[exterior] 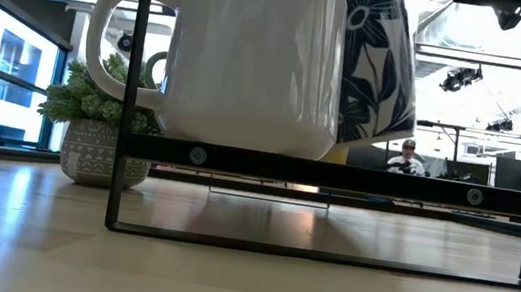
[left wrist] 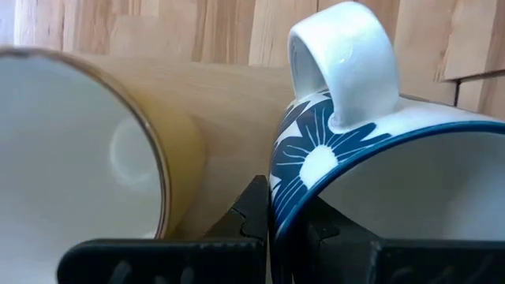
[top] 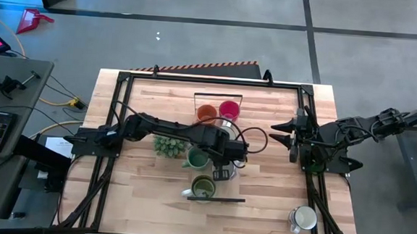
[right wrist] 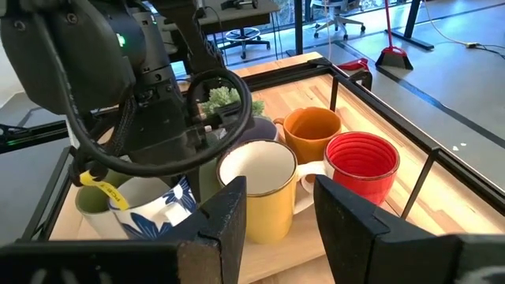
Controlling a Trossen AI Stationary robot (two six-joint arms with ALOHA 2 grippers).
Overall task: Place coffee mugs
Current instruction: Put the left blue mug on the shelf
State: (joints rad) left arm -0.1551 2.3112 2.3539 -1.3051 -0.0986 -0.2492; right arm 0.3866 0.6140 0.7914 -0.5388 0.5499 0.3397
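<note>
My left gripper (top: 226, 162) is at the table's middle, over a black wire rack (top: 214, 199), shut on a white mug with a blue flower pattern (left wrist: 316, 166), which also shows in the right wrist view (right wrist: 162, 209) and the low view (exterior: 377, 66). A yellow mug (left wrist: 95, 158) stands right beside it. An orange mug (top: 206, 113) and a pink-red mug (top: 228, 109) stand at the rack's far end. A teal-green mug (top: 196, 158) and an olive-lined mug (top: 203, 187) are nearer. A white mug (top: 304, 219) sits near the right corner. My right gripper (top: 274, 133) waits open, right of the rack. My left gripper holds the blue-flowered mug by its rim (left wrist: 276, 209), a little way round from the white handle (left wrist: 347, 71). One finger (left wrist: 331, 237) is inside the mug and one finger (left wrist: 248, 213) outside, coming from above. In the low view its base sits higher than the front white mug's.
A spiky green potted plant (top: 167, 145) stands just left of the rack, under my left arm. In the low view a white mug (exterior: 242, 53) rests on the rack's shelf (exterior: 337, 174). Black frame rails run along the table's edges (top: 122, 112). Bare wood lies at the near left.
</note>
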